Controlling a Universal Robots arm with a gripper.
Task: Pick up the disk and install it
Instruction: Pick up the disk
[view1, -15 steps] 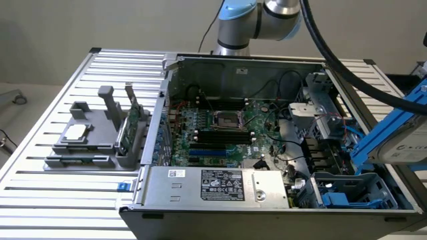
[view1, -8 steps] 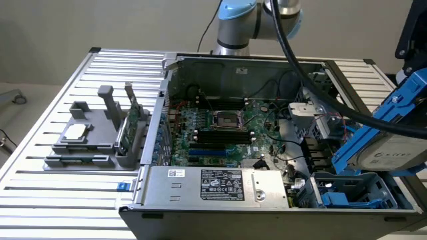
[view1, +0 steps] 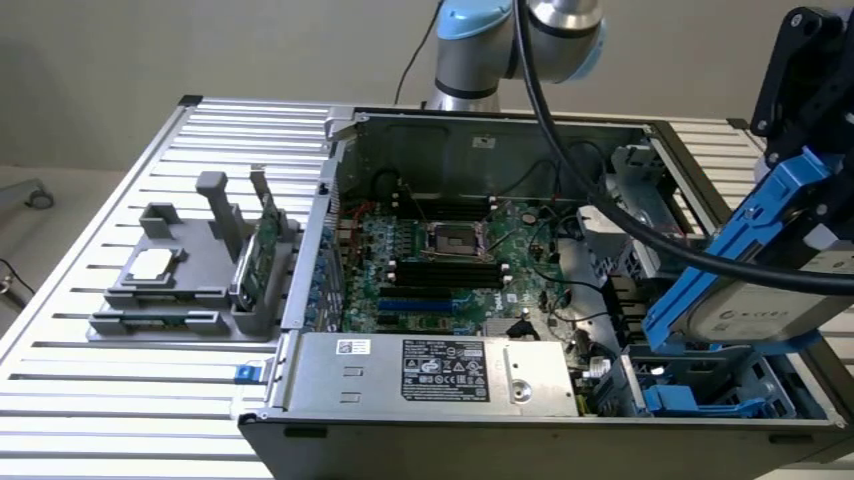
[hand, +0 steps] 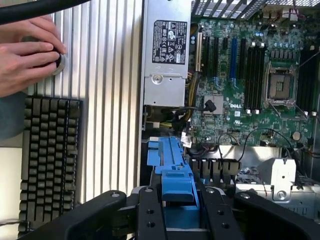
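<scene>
The disk, a silver-grey drive with a white label in a blue carrier frame, hangs tilted above the front corner of the open computer case, on the exterior view's right. My gripper is shut on it from above, its black fingers clamping the carrier. In the wrist view the blue carrier runs between the two black fingers of the gripper. Below the disk lies the drive bay, with another blue carrier in it.
The case holds a motherboard, a silver power supply and loose black cables. A grey fixture with a square chip and a green card stands on the slatted table. A person's hand rests near a keyboard.
</scene>
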